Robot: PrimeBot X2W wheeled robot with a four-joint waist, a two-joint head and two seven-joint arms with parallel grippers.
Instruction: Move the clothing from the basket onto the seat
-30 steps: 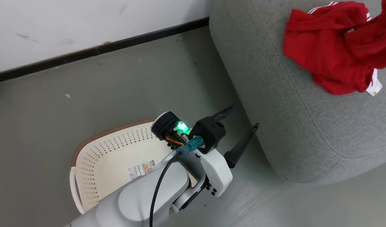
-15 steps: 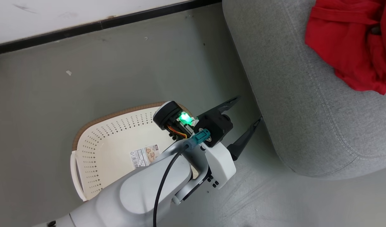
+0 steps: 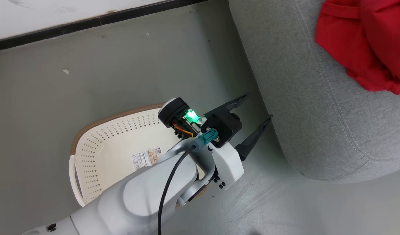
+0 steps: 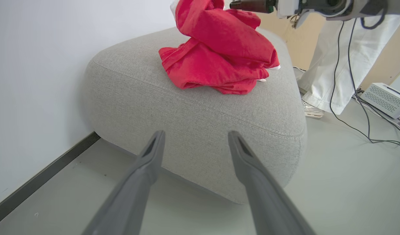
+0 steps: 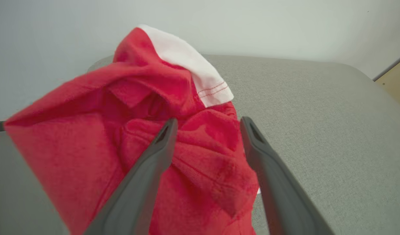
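Floor (image 3: 121, 65): grey, smooth, lightly scuffed.
Bears, head view: basket (image 3: 98, 153), cream, perforated, lower left; seat (image 3: 317, 114), grey upholstery, right half.
Bears, left wrist view, right edge: white box (image 4: 386, 99); dark cables (image 4: 353, 124); a person's shoe (image 4: 312, 111).
Seat bears: red clothing (image 3: 366, 42), heaped, upper right of head view.

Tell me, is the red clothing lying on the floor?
No, the clothing is piled on top of the grey seat.
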